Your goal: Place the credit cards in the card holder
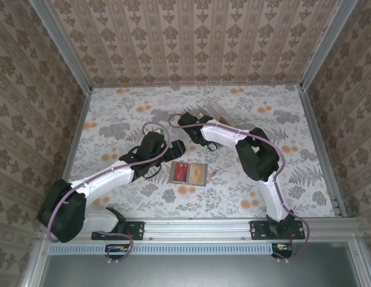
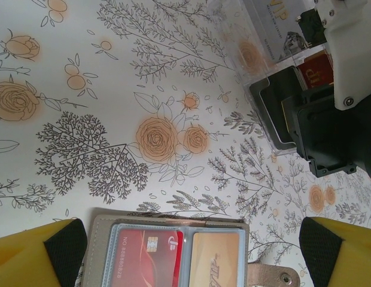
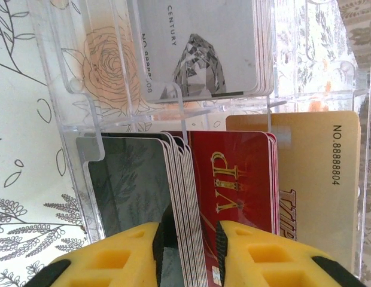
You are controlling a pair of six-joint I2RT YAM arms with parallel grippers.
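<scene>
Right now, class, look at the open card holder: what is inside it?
Inside the card holder, two cards sit side by side: a red card and an orange-yellow card. Anything tucked beneath them is covered, so it cannot be seen.

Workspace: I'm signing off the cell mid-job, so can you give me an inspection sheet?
Surface: floral table cover, lying flat.
Job's things: holder lies open with a red card and an orange card in it. The clear box holds more cards.
Clutter: nothing seen.
Grippers: left gripper open above the holder. Right gripper straddles some of the cards in the box, grip unclear.
Cables: purple cable on the left arm, another on the right arm.
Surroundings: patterned walls, metal frame.
</scene>
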